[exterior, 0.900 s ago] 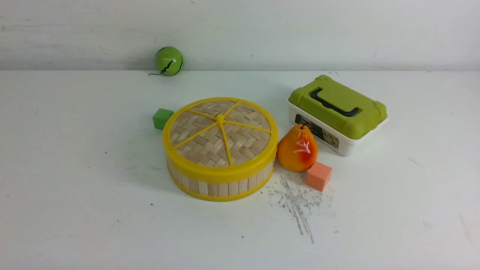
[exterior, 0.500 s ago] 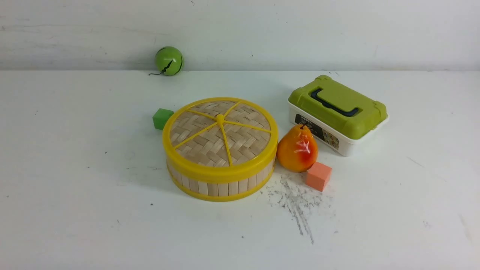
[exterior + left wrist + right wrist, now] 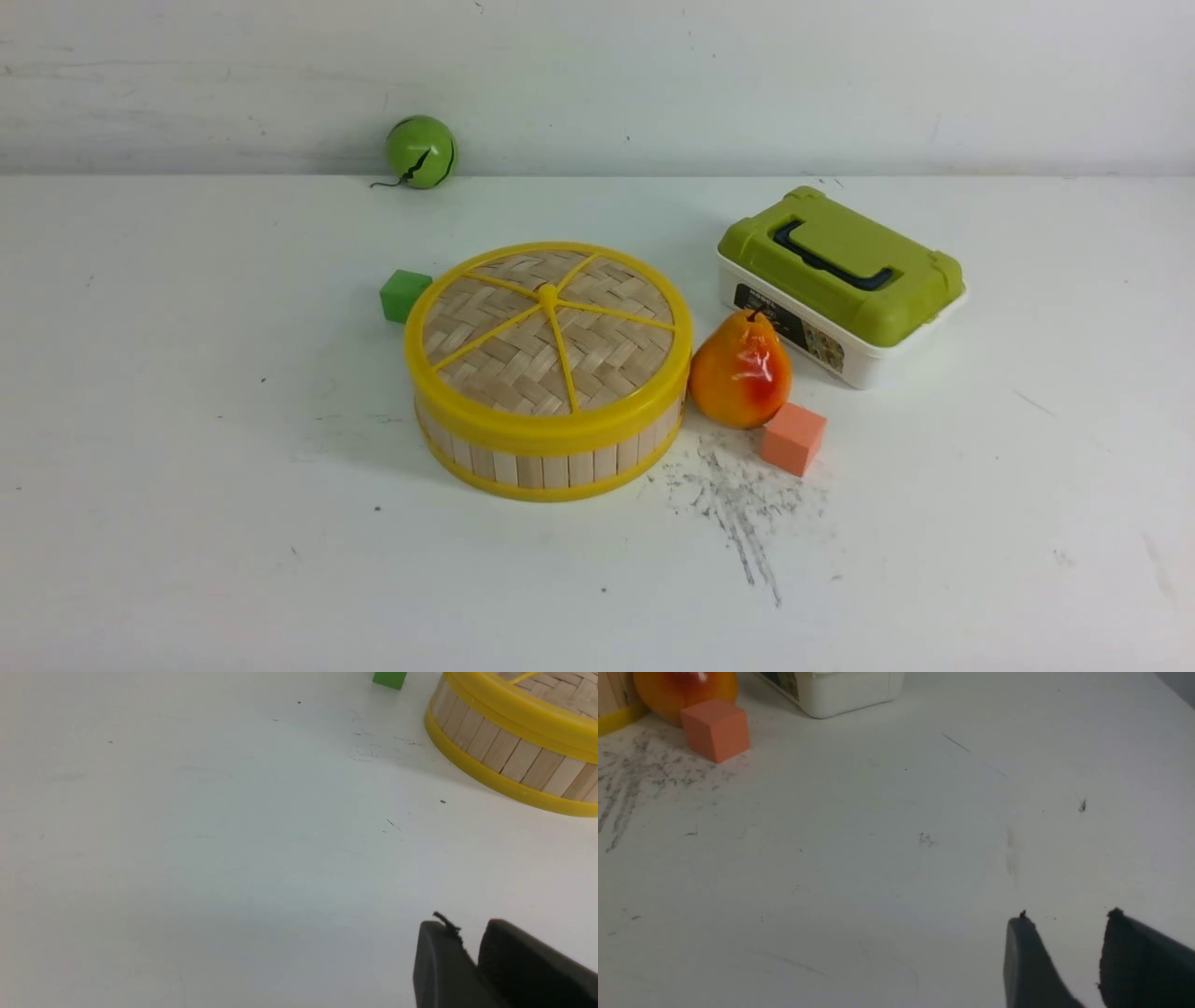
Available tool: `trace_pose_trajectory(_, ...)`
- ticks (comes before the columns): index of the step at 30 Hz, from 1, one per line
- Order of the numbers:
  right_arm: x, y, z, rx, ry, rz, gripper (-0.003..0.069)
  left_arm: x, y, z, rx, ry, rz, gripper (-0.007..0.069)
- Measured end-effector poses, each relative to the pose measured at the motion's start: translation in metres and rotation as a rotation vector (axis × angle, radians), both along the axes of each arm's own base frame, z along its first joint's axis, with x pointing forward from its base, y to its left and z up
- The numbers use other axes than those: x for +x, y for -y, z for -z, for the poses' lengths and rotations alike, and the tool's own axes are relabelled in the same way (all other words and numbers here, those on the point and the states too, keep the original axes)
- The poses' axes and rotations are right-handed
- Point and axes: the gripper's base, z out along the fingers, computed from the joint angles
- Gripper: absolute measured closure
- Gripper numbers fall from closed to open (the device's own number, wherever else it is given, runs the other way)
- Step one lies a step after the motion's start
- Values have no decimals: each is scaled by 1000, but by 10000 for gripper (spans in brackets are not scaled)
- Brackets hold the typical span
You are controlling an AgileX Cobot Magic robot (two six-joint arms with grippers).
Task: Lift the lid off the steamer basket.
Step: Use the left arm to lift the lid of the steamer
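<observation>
Sitting on scuffed table (image 3: 187,485), steamer basket (image 3: 551,463), left jaws slightly parted, right parted, empty

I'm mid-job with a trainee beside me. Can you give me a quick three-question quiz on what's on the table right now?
1. True or false: the lid sits closed on the steamer basket.
2. Which colour is the cube next to the pear? A orange, B blue, C black.
3. Fill in: the lid has ___ yellow spokes.
Key: 1 true; 2 A; 3 five.
</observation>
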Motion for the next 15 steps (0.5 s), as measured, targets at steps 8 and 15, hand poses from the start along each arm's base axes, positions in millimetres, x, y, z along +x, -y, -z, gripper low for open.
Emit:
trace_pose_trajectory(8,0,0,0,0,0,0,419,0,0,0,3,0,0,495)
trace_pose_trajectory(15,0,0,0,0,0,0,419,1,-1,-4,24,47,-5,492)
